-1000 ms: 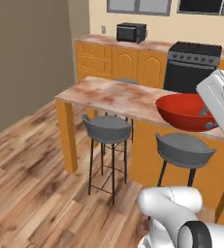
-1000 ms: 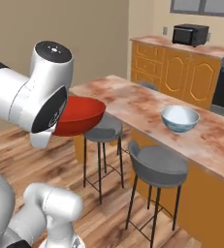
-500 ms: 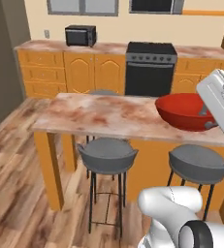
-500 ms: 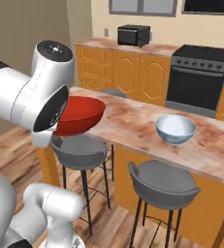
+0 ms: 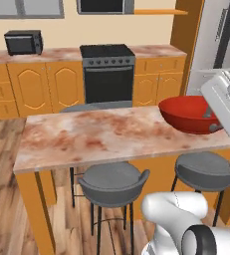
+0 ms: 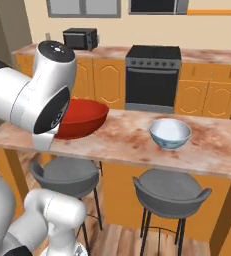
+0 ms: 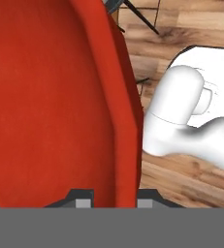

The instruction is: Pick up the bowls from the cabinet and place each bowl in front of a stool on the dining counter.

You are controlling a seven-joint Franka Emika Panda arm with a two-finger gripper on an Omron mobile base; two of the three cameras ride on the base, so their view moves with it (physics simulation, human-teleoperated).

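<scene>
Tabletop point(image 5: 86, 137): the long marbled dining island fills the middle of both base views, with the orange base cabinets, black oven point(image 5: 108, 74) and microwave point(image 5: 23, 42) on the far wall behind it.

Stools: left stool point(image 6: 64, 175) and right stool point(image 6: 171, 192) stand tucked along the near edge of the tabletop, side by side, dark-grey seats facing the robot.

Red bowl point(image 6: 82, 117): held up by the arm at about tabletop height, near the near edge and roughly above the left stool as the right base view gives it. Whether its base touches the stone I cannot tell; it reads as carried, not set down. In the hand view the red wall runs up between the two finger tips.

White-and-blue bowl point(image 6: 170, 133): resting upright on the tabletop, directly behind the right stool, well apart from the red one.

Claw point(image 7: 114, 203): clamped on the rim of the red bowl, one finger inside and one outside the wall.

Progress, judged: one bowl placed in front of a stool, so half the job looks done. The second bowl is out of the cabinet and arrived at the island. Left: lower it onto the stone in front of the free stool, release, withdraw.
</scene>
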